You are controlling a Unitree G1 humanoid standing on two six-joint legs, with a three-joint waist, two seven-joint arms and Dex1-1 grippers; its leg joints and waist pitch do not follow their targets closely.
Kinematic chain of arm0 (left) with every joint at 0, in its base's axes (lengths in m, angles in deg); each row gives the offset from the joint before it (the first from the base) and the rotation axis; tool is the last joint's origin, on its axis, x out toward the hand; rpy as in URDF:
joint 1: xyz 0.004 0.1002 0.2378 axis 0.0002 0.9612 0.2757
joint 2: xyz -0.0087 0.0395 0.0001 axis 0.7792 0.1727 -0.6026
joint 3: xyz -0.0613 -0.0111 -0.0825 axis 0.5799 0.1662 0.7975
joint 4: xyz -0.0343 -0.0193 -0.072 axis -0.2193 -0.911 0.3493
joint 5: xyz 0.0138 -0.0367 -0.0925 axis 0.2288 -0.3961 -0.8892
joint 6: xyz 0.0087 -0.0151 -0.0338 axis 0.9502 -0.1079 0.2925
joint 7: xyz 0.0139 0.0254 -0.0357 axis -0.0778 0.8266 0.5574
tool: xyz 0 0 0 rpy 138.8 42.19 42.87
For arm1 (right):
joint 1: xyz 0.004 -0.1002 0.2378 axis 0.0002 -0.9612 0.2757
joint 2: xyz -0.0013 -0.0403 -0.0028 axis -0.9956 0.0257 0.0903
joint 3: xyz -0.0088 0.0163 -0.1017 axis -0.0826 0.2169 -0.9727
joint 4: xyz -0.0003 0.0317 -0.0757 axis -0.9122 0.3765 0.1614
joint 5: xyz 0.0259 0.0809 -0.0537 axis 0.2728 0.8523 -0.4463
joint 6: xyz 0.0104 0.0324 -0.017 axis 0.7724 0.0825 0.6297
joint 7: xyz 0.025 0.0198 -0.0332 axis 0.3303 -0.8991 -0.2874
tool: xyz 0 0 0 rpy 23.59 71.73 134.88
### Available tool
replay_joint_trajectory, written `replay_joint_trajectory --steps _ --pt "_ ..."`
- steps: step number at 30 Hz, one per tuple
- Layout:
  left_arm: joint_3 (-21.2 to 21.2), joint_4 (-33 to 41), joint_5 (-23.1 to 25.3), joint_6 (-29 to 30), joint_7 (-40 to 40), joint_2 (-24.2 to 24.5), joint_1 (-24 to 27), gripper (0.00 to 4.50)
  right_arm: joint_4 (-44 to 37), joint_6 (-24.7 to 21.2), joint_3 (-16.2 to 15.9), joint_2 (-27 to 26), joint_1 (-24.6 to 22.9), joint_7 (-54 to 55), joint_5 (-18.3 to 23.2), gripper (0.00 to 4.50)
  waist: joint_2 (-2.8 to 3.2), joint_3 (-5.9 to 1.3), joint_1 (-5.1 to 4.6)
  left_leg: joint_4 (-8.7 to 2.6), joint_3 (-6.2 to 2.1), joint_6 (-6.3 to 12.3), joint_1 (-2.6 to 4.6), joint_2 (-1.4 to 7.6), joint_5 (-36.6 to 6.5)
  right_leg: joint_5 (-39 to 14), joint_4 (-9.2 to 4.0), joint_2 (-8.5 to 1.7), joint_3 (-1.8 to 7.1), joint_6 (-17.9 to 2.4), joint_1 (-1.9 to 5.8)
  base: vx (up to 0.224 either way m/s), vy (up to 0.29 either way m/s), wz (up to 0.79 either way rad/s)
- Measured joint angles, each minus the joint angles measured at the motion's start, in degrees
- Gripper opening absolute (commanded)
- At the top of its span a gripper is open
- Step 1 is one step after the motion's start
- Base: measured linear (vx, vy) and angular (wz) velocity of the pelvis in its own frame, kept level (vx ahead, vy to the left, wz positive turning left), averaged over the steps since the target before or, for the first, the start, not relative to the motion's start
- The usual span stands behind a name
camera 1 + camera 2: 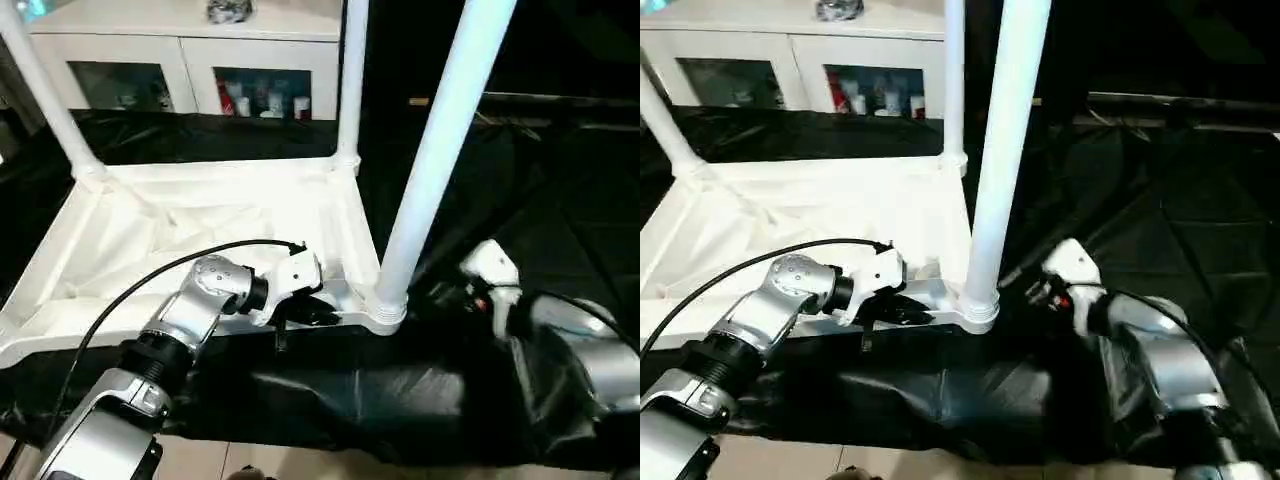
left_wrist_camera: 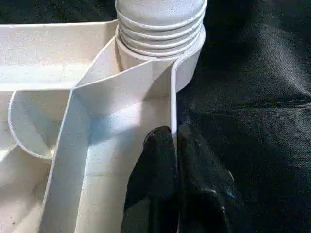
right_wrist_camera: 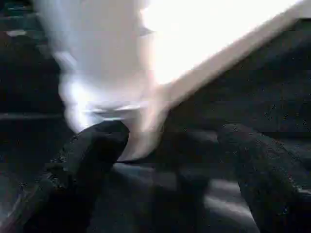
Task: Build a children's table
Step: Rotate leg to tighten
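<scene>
The tabletop [image 1: 200,225] lies upside down on the black cloth [image 1: 400,390], three legs standing in its sockets. Looks like light, stiff, slick plastic, so I'd say the thin rim or a leg low by its socket is the place to grab. The left gripper [image 2: 172,138] is pinched tight on the near rim, just left of the near right leg [image 1: 440,150]. The right gripper [image 3: 170,145] is spread wide, just right of that leg's base, holding nothing.
</scene>
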Motion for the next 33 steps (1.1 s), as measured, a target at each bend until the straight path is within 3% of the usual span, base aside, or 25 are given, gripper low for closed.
replay_joint_trajectory --steps 1,12,23,24,32,33 --pt "0.0 0.1 0.0 0.3 -0.3 -0.4 0.0 0.00 -0.5 0.3 -1.2 -0.8 -0.2 -0.4 0.0 4.33 0.00 0.00 0.06 0.00 0.00 0.00 0.04 0.00 0.0 0.0 0.00 0.00 0.00 0.0 0.00 0.000 0.000 0.00" --pt "-0.1 0.8 0.1 1.1 -0.5 -0.9 0.0 0.00 1.1 2.1 -3.1 -5.7 2.7 3.1 -1.1 4.33 0.07 -0.04 0.48 0.00 0.00 0.00 0.02 -0.02 0.0 0.0 -0.02 -0.02 0.01 0.0 -0.04 0.000 0.000 0.00" --pt "-0.3 1.8 0.1 1.6 -0.5 -0.7 0.3 0.00 1.8 1.7 -2.4 -4.6 3.1 1.4 1.0 4.33 0.05 -0.03 0.55 -0.05 0.00 -0.01 0.00 -0.02 0.0 0.1 -0.07 -0.02 0.00 -0.2 -0.06 0.000 0.000 0.00" --pt "-0.3 1.8 0.1 1.5 -0.5 -0.7 0.4 0.00 2.3 1.7 -2.4 -4.6 3.0 1.4 0.7 4.05 0.06 -0.03 0.55 -0.05 0.00 -0.01 0.00 -0.02 0.0 0.1 -0.06 -0.02 0.00 -0.2 -0.06 0.000 0.000 0.00" --pt "-0.3 2.2 0.1 1.6 -0.5 -0.6 0.6 0.00 2.7 2.2 -2.4 -5.0 3.1 2.5 0.1 3.46 0.05 -0.03 0.53 -0.06 0.00 -0.01 -0.01 -0.02 0.0 0.1 -0.07 -0.02 0.00 -0.2 -0.07 0.000 0.000 0.00" --pt "-0.3 2.3 0.1 1.6 -0.5 -0.5 0.6 0.00 2.8 2.3 -2.4 -5.0 3.1 2.5 0.1 3.19 0.05 -0.03 0.53 -0.06 0.00 -0.01 -0.01 -0.02 0.0 0.1 -0.07 -0.02 0.00 -0.2 -0.07 0.000 0.000 0.00"
